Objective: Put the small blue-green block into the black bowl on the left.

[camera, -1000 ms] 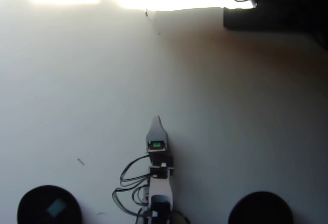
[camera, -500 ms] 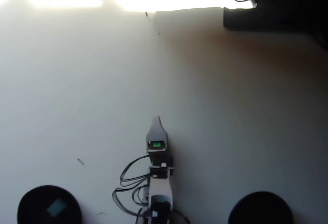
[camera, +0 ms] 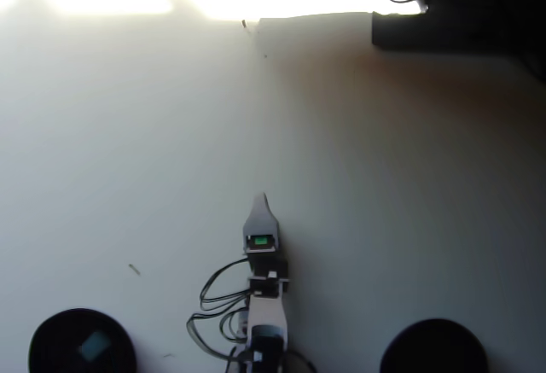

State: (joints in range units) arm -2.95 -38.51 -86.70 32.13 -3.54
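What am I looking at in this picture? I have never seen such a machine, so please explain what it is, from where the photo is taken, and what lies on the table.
The camera hangs above and looks straight down at a pale white table. The thin grey-and-white machine at the bottom centre is a small hobby robot arm with loose black cables beside it. Its pointed front end is the gripper, the part that pinches things. From above only one pointed tip shows, so I cannot tell whether it is open or shut, and nothing is visibly held.

At the bottom left sits a round matte black bowl; inside it lies a small blue-green block. A second, similar black bowl sits at the bottom right and looks empty. The dark shapes at the top are too unclear to name.
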